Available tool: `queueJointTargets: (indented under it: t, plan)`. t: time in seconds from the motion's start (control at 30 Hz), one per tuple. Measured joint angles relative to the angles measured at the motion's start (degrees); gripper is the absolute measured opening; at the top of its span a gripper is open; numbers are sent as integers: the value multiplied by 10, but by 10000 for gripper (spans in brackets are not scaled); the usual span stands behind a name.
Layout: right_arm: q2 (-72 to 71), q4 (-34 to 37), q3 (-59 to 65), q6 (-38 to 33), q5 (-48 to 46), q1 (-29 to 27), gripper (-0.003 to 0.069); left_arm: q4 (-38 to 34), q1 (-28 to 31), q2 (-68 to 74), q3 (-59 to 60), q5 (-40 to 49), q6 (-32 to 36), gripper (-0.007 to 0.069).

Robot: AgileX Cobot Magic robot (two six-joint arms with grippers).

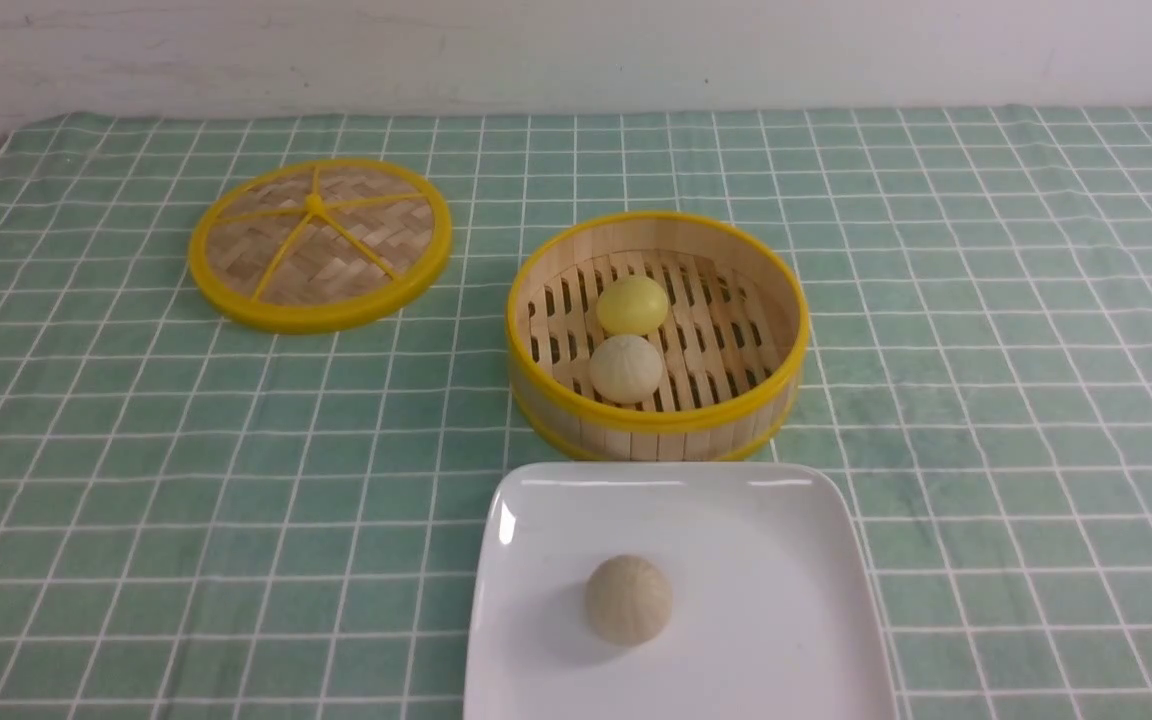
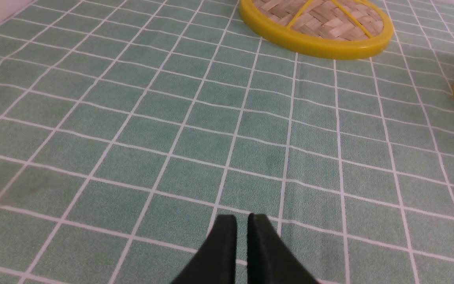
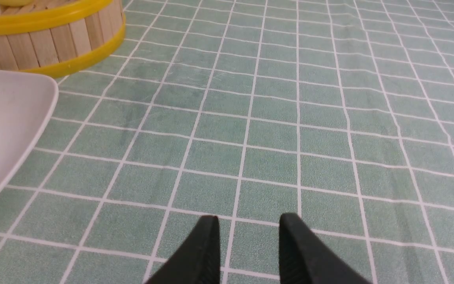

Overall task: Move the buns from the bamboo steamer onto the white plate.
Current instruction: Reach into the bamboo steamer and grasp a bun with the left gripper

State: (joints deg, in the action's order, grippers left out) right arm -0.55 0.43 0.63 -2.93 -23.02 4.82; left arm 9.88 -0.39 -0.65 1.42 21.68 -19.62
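Green checked tablecloth [image 1: 136, 500] covers the whole work surface, and both arms hang low over it at the robot's near edge, out of the front view. In its wrist view the left gripper [image 2: 242, 236] has its fingers drawn almost together, only a thin slit between them, with nothing held. The right gripper [image 3: 248, 240] stands partly open with bare cloth in the gap and is likewise empty. Just ahead lies the white plate [image 1: 786, 560], with one beige bun [image 1: 628, 598] resting near its middle. Right behind the plate's far edge, close enough that the rims look almost touching, sits the bamboo steamer [image 1: 656, 425]. Two buns lie in it, one behind the other, touching or nearly so: the cream pleated bun [image 1: 626, 368] nearer, the yellow bun [image 1: 632, 305] beyond it. Both are round, so neither has a long axis to align with. The right wrist view shows the steamer wall and a plate corner close by, while the left shows only a sliver of the steamer, so the right arm looks the better placed to reach forward and inward for the pleated bun. Farther off to the left lies the woven lid [image 1: 320, 243], then the pale wall [image 1: 576, 50].
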Motion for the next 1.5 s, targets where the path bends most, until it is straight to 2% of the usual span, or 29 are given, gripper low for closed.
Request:
queueJointTargets:
  t: [0.13,0.23,0.27,0.3,0.37,0.5,0.67,0.8,0.87,0.97,1.17,1.27,1.4,1.5]
  plan:
    - [0,0,0,0,0,0,240,0,0,0,0,0,-2,72]
    - [0,0,0,0,0,0,240,-26,0,0,0,-1,-35,73]
    - [0,0,0,0,0,0,240,-61,0,0,0,-3,-69,74]
    - [0,0,0,0,0,0,240,-67,0,0,0,-4,-75,74]
    - [0,2,0,0,0,0,240,-162,0,0,0,-9,-164,76]
    - [0,2,0,0,0,0,240,-259,0,0,1,-11,-266,78]
    - [0,2,0,0,0,0,240,-282,0,0,1,-17,-291,85]
    - [0,2,0,0,0,0,240,-286,-3,0,-12,-14,-244,64]
    - [0,2,0,0,0,0,240,-285,-4,0,-60,2,-197,25]
    - [0,2,0,0,0,0,240,-270,-4,19,-135,25,-161,1]
    - [0,2,0,0,0,0,240,-208,-4,175,-256,162,-136,1]
    - [0,2,0,0,0,0,240,-192,-4,324,-332,281,-80,1]
    - [0,2,0,0,0,0,240,-239,-4,476,-422,349,40,1]
    - [0,2,0,0,0,0,240,-350,-9,566,-479,359,152,1]
